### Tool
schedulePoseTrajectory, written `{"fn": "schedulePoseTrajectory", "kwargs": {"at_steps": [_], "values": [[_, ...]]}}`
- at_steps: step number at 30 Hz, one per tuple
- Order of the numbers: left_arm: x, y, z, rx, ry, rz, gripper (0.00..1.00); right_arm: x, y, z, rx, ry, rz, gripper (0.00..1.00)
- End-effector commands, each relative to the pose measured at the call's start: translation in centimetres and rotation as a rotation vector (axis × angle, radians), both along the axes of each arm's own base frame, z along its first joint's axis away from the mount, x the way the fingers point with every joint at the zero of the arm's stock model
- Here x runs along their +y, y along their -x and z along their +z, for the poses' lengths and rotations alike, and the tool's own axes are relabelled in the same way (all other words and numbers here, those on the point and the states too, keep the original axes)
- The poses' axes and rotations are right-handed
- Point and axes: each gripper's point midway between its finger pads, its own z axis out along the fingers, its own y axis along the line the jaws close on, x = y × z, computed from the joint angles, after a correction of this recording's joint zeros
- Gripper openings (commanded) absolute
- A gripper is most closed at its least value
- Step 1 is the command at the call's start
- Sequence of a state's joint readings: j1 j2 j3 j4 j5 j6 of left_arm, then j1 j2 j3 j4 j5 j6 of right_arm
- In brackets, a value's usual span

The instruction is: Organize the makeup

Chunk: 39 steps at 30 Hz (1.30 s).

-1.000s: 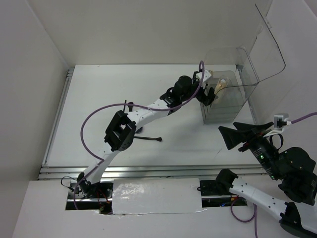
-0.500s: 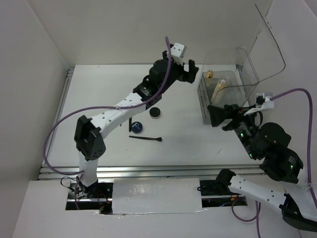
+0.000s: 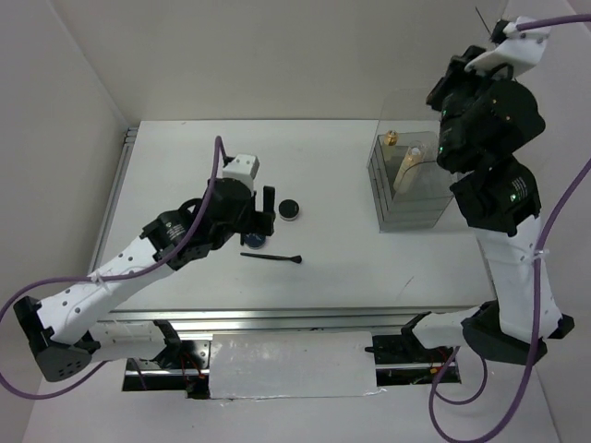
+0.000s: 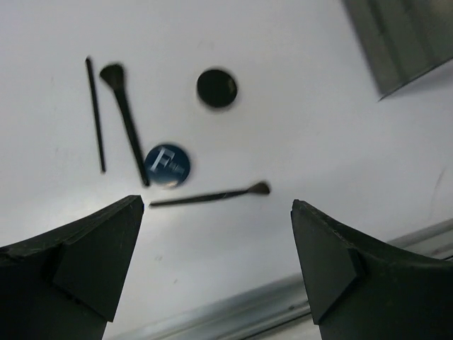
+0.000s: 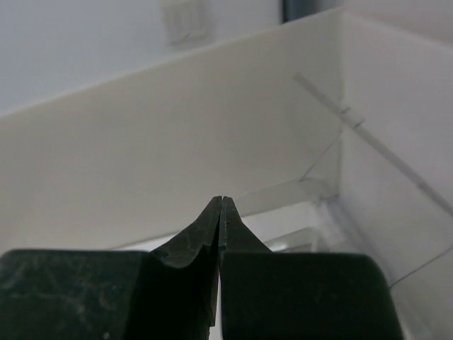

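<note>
— Left side first?
— Stretches out low, well left of the clear box (image 3: 406,209). Ends in the left gripper (image 4: 216,205), tipped downward with jaws spread wide, gripping nothing.
— And the right?
— Stands tall just right of that box, folded at the elbow, wrist high. Ends in the right gripper (image 5: 221,207), pinched tight and empty.

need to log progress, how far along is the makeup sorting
Done: a beige tube bottle and a small gold item are in the clear box. In hand: nothing; the left gripper hovers open over the loose pieces, the right gripper is shut, empty and raised. Left: black compact, blue compact, two brushes, a thin pencil on the table.
</note>
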<state>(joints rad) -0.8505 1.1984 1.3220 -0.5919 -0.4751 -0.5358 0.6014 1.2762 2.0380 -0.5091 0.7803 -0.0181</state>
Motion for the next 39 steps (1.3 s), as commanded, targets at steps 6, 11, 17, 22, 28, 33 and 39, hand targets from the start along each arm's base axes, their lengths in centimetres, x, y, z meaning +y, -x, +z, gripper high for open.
{"fn": "schedulePoseTrajectory", "kwargs": {"at_steps": [6,11,17,22,28,33,39], "values": [[7.4,4.5,-5.6,0.104,-0.242,0.057,0.99,-12.4,-0.9,5.5,-0.135,0.071,-0.528,0.00],[8.5,5.6,-7.0,0.091,-0.227,0.044,0.99,-15.5,-2.3,5.4,-0.122,0.152,-0.578,0.00],[7.6,6.4,-8.4,0.104,-0.218,-0.027,0.99,-17.1,-4.3,4.1,-0.076,0.214,-0.465,0.00],[6.9,6.6,-9.2,0.128,-0.232,-0.068,0.99,-18.4,-5.3,1.7,-0.027,0.252,-0.438,0.00],[6.8,6.8,-9.1,0.120,-0.221,-0.075,0.99,-20.3,-4.6,1.7,-0.055,0.225,-0.416,0.00],[6.7,7.1,-8.8,0.108,-0.207,-0.094,1.00,-20.1,-6.6,-1.0,-0.007,0.221,-0.277,0.00],[6.6,7.3,-8.5,0.095,-0.193,-0.105,0.99,-18.0,-8.2,-3.6,0.053,0.273,-0.117,0.00]]}}
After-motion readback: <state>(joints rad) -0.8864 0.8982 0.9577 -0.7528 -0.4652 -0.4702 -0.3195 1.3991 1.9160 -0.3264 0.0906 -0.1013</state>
